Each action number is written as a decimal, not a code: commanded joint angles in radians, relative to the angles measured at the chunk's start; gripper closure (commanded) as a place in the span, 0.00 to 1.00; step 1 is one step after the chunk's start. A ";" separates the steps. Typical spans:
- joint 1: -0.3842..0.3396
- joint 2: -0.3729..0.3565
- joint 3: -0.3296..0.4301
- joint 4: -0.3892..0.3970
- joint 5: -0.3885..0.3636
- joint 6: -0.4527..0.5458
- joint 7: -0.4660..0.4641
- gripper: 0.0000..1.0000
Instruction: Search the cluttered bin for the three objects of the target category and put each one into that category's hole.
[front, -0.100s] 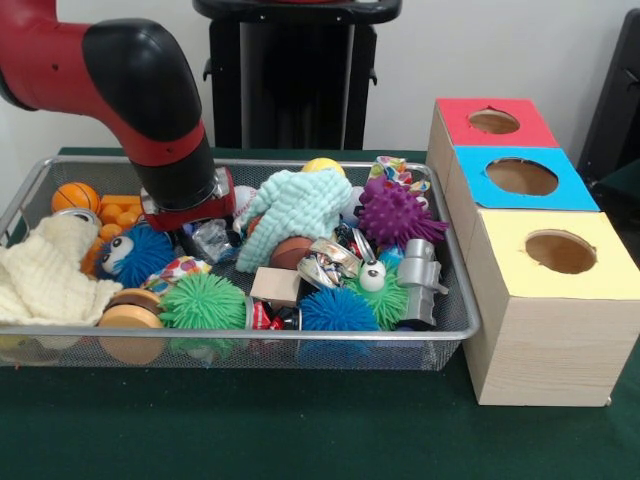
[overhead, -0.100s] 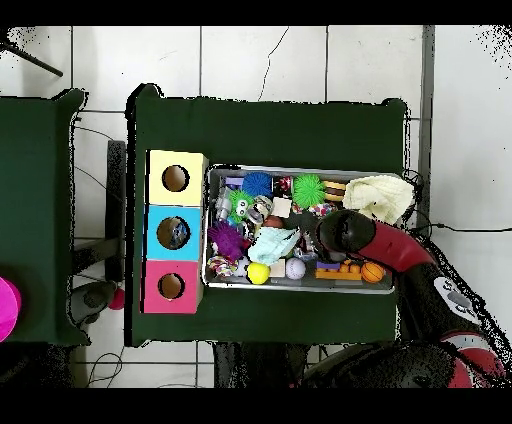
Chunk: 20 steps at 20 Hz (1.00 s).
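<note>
**Arm down in the bin**

Where the mesh bin (front, -0.100s: 455, 300) fronts us, we note green (front, -0.100s: 203, 302) and blue spiky balls (front, -0.100s: 337, 310). Mid-bin: mint cloth (front, -0.100s: 298, 208). Behind, the gripper (front, -0.100s: 188, 212) sits among clutter; grip state we cannot tell. Beside the bin: yellow (front, -0.100s: 560, 252), blue (front, -0.100s: 521, 177), red holes (front, -0.100s: 493, 122).

Red-black arm (front, -0.100s: 130, 90) bent down — wrist low, pincer tips hidden.

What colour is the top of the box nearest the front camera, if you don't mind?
Yellow, clearest in the front view.
</note>
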 joint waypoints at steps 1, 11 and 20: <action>0.000 0.145 0.081 0.094 -0.069 -0.002 -0.034 0.00; -0.025 0.140 0.112 0.110 -0.042 0.006 -0.029 1.00; 0.004 0.068 0.096 0.117 -0.018 0.092 0.021 1.00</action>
